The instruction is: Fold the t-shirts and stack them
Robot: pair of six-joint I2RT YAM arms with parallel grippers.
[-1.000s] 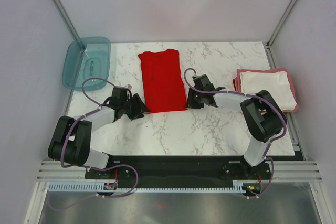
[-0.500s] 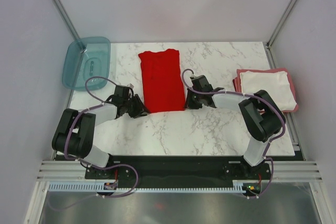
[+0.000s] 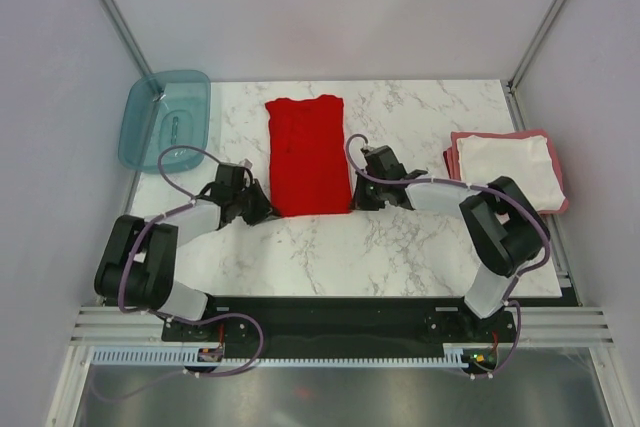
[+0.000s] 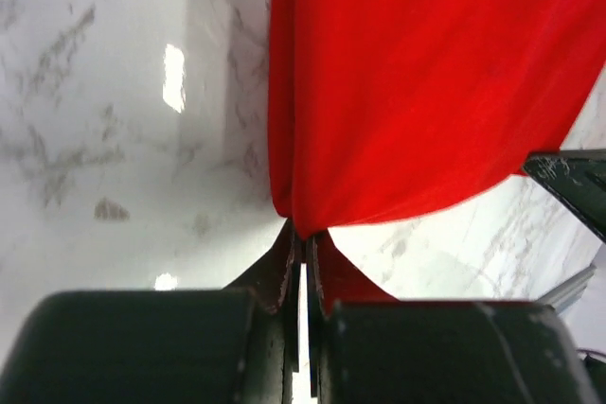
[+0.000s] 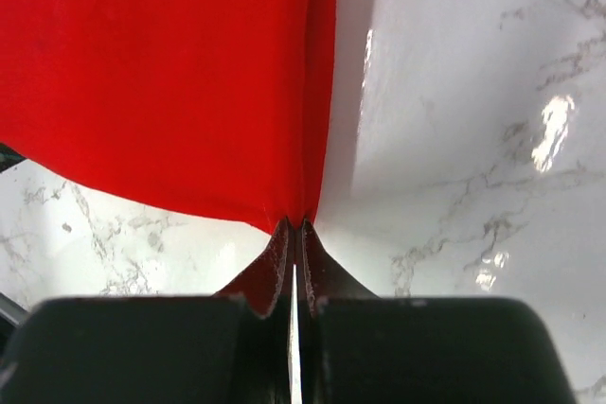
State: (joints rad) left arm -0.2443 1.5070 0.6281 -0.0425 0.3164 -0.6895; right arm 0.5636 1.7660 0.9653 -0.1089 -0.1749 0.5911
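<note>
A white marble table [image 3: 400, 247] is lying inside a booth with pale walls [image 3: 320, 7] rising on three sides. At the far left corner a teal tub [image 3: 165, 119] is sitting partly over the table edge. The left gripper [image 3: 262, 209] is reaching low over the marble to the near left corner of the red shirt [image 3: 308, 152], which is lying in the middle as a long strip running near to far. The right gripper [image 3: 357, 197] is meeting its near right corner. At the right edge, well apart, the white shirt [image 3: 508, 169] is resting folded on the folded pink shirt [image 3: 452, 159].

The top view is hiding the fingertips behind the wrists. The left wrist view is showing the left gripper [image 4: 301, 253] with jaws clenched on the corner of the red shirt [image 4: 417, 82], the cloth edge sagging away from the pinch. The right wrist view is showing the right gripper [image 5: 294, 234] likewise pinching the red shirt [image 5: 170, 73] at its corner, jaws pressed together with layered cloth between them. Both are catching lamp glare on the marble.
</note>
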